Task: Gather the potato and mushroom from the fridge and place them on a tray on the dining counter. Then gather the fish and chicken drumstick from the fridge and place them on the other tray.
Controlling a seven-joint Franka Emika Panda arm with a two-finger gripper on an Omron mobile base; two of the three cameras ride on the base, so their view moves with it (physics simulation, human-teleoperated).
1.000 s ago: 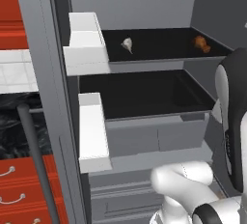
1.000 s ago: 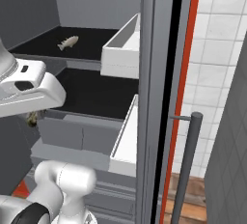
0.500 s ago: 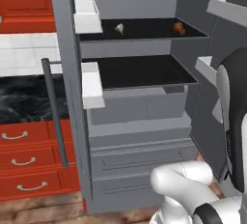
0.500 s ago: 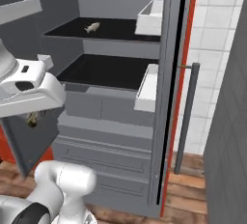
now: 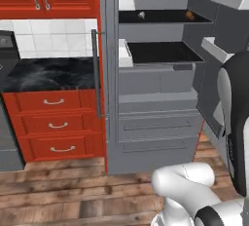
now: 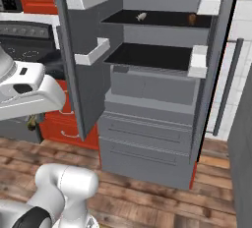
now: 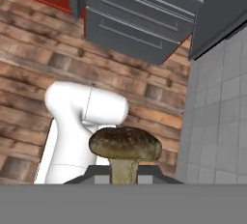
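The gripper (image 7: 124, 174) holds a brown mushroom (image 7: 125, 145) by its stem, cap down, well away from the open fridge (image 5: 155, 98). Light, soft and easily bruised (the stem looks the safest hold).

**Flat, even rendered light; soft detail throughout**

Lit evenly and brightly in all three views, with no visible lamp and no glare. Shaded darkest inside the fridge (image 5: 160, 69), on the black shelves at upper centre of both base views. Not visibly shadowed on the wood floor (image 7: 29, 73) under the white robot body in the hand view. Rendered softly, slightly blurred at edges, small shelf items reduced to smudges. Sharpest on the mushroom (image 7: 125, 146) at lower centre. No edge distortion seen.
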